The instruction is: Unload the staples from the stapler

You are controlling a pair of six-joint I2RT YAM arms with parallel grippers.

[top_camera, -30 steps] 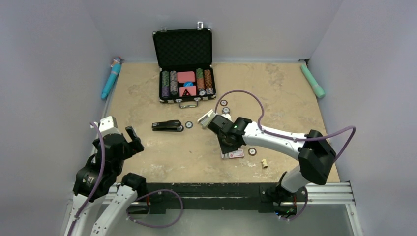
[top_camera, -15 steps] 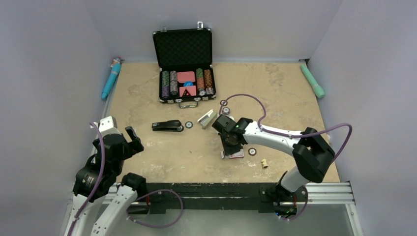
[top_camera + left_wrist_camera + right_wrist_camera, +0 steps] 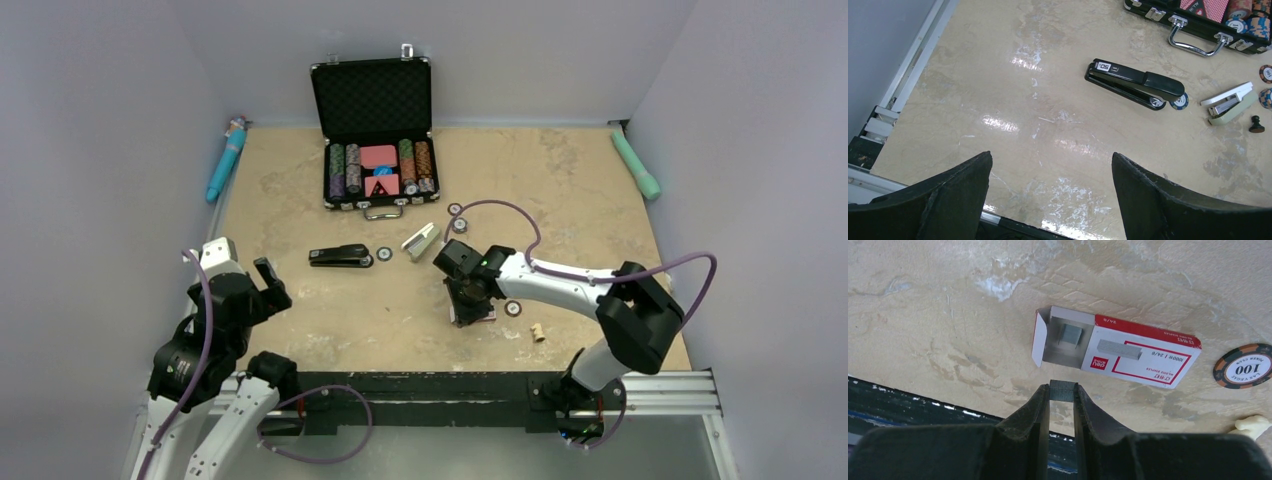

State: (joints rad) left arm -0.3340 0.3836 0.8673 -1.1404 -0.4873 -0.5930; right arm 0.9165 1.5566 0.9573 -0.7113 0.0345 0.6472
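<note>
The black stapler [image 3: 340, 256] lies shut left of the table's middle; the left wrist view shows it [image 3: 1133, 83] with a light mark at its left end. My right gripper [image 3: 1063, 391] is shut on a short grey strip of staples [image 3: 1063, 390], held at the fingertips just above the table. It hovers beside the open end of a small red-and-white staple box [image 3: 1143, 351] with grey staples inside. From above, the right gripper [image 3: 470, 300] covers most of that box. My left gripper [image 3: 1050, 167] is open and empty near the front left edge [image 3: 268, 285].
A small white-and-green stapler [image 3: 421, 240] lies open right of the black one. An open black poker chip case [image 3: 375, 150] stands at the back. Loose chips [image 3: 513, 308], a cream chess piece [image 3: 538, 332], a blue tool [image 3: 226, 160] and a teal tool [image 3: 636, 165] lie around.
My right gripper has moved down a little over the red-and-white box. The left arm has barely moved.
</note>
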